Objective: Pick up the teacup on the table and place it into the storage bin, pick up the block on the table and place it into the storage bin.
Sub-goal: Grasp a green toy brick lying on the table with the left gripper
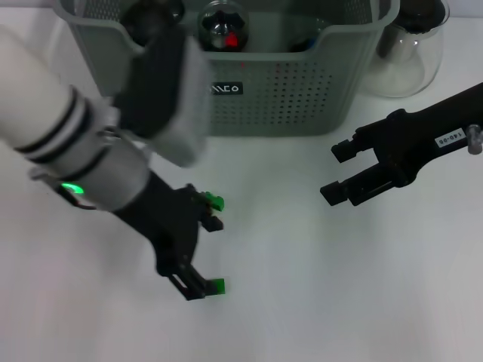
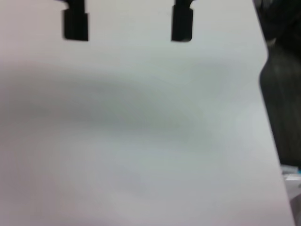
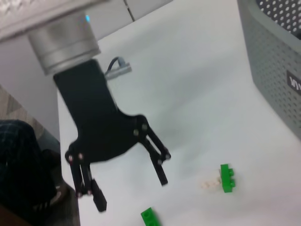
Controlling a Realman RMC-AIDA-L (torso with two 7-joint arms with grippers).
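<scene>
The grey-green storage bin (image 1: 287,98) stands at the back of the white table; it also shows in the right wrist view (image 3: 273,70). A shiny round object with a red spot (image 1: 224,26) lies inside it; I cannot tell if it is the teacup. Two small green blocks lie on the table, one (image 1: 215,202) beside one finger of my left gripper, the other (image 1: 217,286) beside the other finger. My left gripper (image 1: 207,255) is open and empty, with the blocks (image 3: 227,178) (image 3: 149,217) just ahead of it. My right gripper (image 1: 336,172) is open and empty, right of centre.
A clear glass jug (image 1: 411,49) stands right of the bin. My left arm (image 1: 68,143) covers the table's left side. The left wrist view shows bare white table (image 2: 141,141) and its edge.
</scene>
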